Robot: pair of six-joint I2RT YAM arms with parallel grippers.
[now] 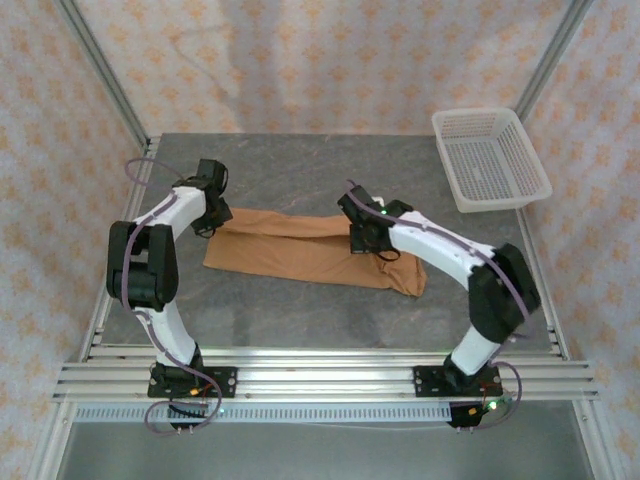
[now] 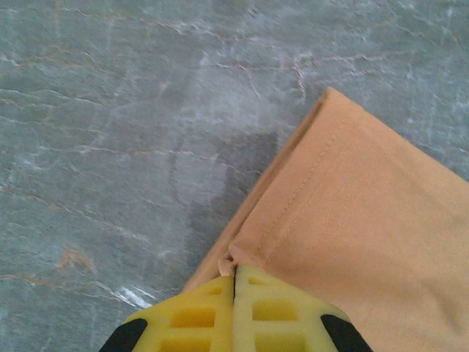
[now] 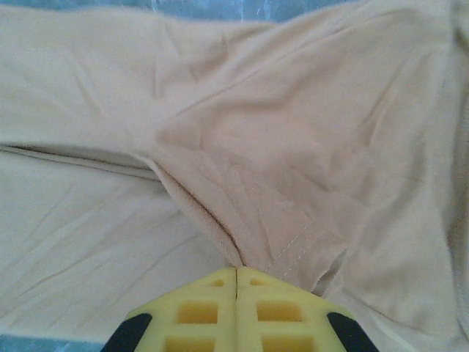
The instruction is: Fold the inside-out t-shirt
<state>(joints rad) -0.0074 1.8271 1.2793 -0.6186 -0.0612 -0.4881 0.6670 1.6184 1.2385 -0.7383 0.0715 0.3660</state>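
Inside-out t-shirt [image 1: 290,252], soft and limp, wants gripping at stitched hems, where left tool [image 2: 234,280] and right tool [image 3: 236,273] both pinch it.

The 2 arms [image 1: 432,240] are white with black joints [image 1: 150,272], purple cables [image 1: 133,172] and yellow, square-holed pincer pads [image 2: 194,317].

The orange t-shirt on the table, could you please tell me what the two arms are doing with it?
Both arms are working on the t-shirt, which lies as a long folded strip on the grey table. The left gripper is pinched shut on a hemmed edge at its left end; the right gripper is shut on a bunched fold nearer the right end.
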